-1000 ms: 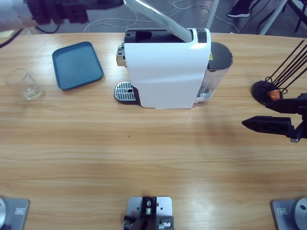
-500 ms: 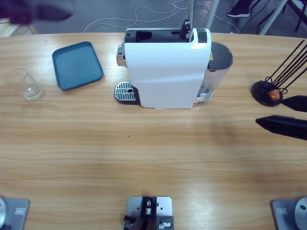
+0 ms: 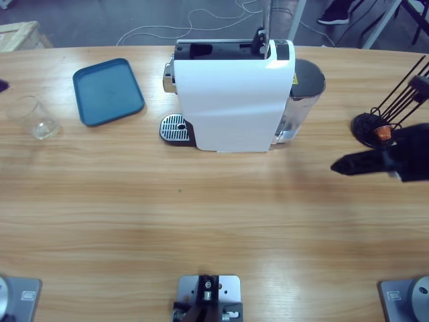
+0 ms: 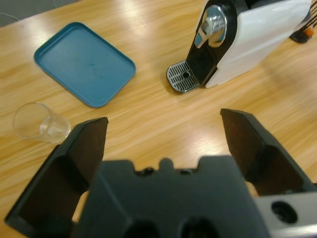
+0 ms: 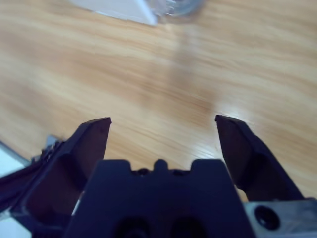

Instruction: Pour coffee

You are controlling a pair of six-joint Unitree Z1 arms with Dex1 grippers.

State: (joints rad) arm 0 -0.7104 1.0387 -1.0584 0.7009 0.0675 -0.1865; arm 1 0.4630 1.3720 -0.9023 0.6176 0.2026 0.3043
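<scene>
The small clear drinking glass (image 3: 35, 118) stands upright on the long wooden table (image 3: 201, 215), well to the left of the white box-shaped coffee machine (image 3: 231, 100), with the flat blue rectangular tray (image 3: 107, 90) lying between the two; whether any coffee sits in the glass I cannot tell. Ahead of my left claw (image 4: 163, 134), the glass (image 4: 39, 123) appears just beside the tray's (image 4: 84, 62) near corner, and the machine's round perforated drip grate (image 4: 184, 77) lies bare under its chrome spout. My left jaws are spread wide with nothing between them. My right claw (image 5: 161, 131) is likewise spread wide and holds nothing, looking down on bare wood below the machine's corner. From above it shows as a dark shape (image 3: 375, 161) to the machine's right, near the black wire capsule stand (image 3: 375, 127) holding a small orange capsule (image 3: 383, 132).
</scene>
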